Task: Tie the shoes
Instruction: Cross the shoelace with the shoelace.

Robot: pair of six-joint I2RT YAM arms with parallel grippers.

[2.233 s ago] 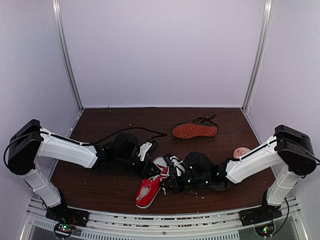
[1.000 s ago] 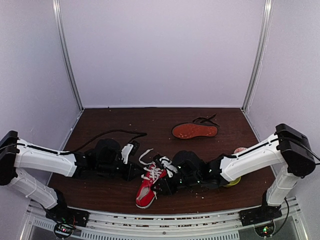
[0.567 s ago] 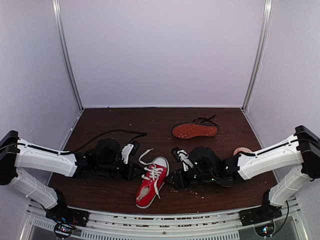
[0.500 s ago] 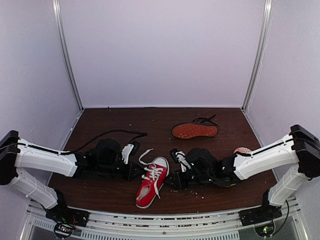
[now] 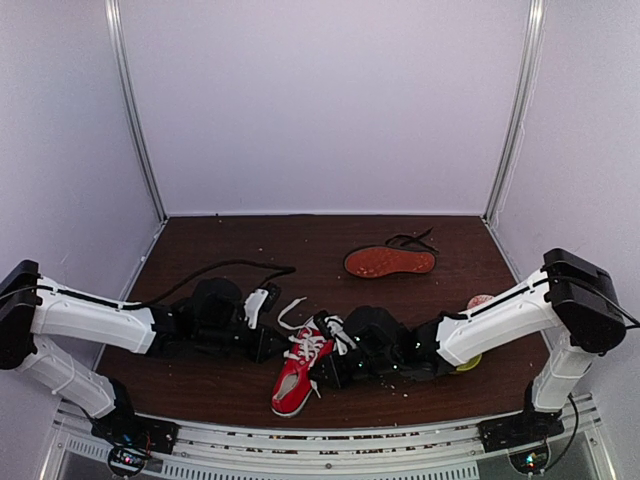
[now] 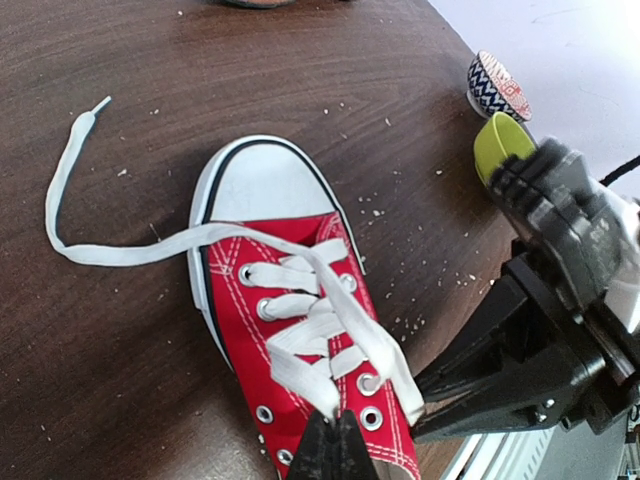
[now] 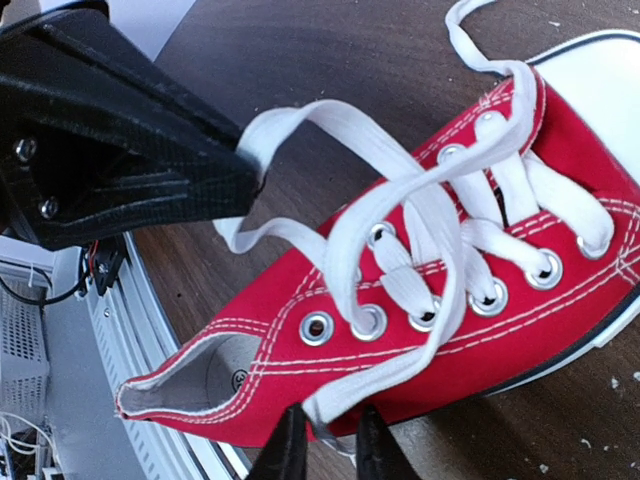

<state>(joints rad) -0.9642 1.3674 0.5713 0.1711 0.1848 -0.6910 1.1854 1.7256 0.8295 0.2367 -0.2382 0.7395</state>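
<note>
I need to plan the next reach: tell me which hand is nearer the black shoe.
Right. The right hand sits at the red sneaker's right side, below the overturned black shoe. The left hand is on the sneaker's left side, farther from it.

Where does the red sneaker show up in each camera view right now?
Top external: red sneaker low centre, between the two arms' ends.
Left wrist: fills the lower middle, toe cap pointing up the picture.
Right wrist: stretches across the frame, toe at right edge.
Shared landmark: its white laces.
</note>
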